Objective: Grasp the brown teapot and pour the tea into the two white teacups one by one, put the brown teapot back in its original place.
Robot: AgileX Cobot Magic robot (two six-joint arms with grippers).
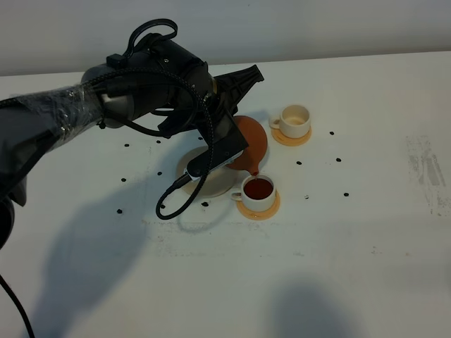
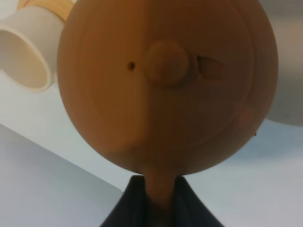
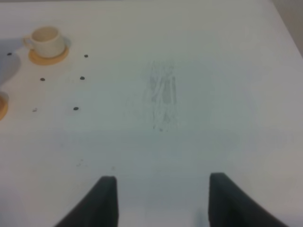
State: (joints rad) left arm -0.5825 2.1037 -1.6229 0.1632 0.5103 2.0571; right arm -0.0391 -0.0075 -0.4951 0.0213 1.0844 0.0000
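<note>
In the exterior high view the brown teapot (image 1: 254, 143) hangs tilted, spout down, over the nearer white teacup (image 1: 258, 190), which holds dark tea on its orange-tan coaster. My left gripper (image 1: 236, 149) is shut on the teapot's handle. The left wrist view shows the lid (image 2: 165, 64) facing the camera and the handle pinched by the left gripper (image 2: 158, 203). The farther white teacup (image 1: 294, 120) (image 3: 46, 40) looks empty. The beige disc (image 1: 211, 184) lies partly hidden under the arm. My right gripper (image 3: 161, 203) stands open over bare table.
Small black dots (image 1: 338, 160) are scattered over the white table (image 1: 366, 246). A scuffed patch (image 1: 426, 172) (image 3: 161, 97) marks the right side. A pale cup (image 2: 26, 54) shows beside the teapot in the left wrist view.
</note>
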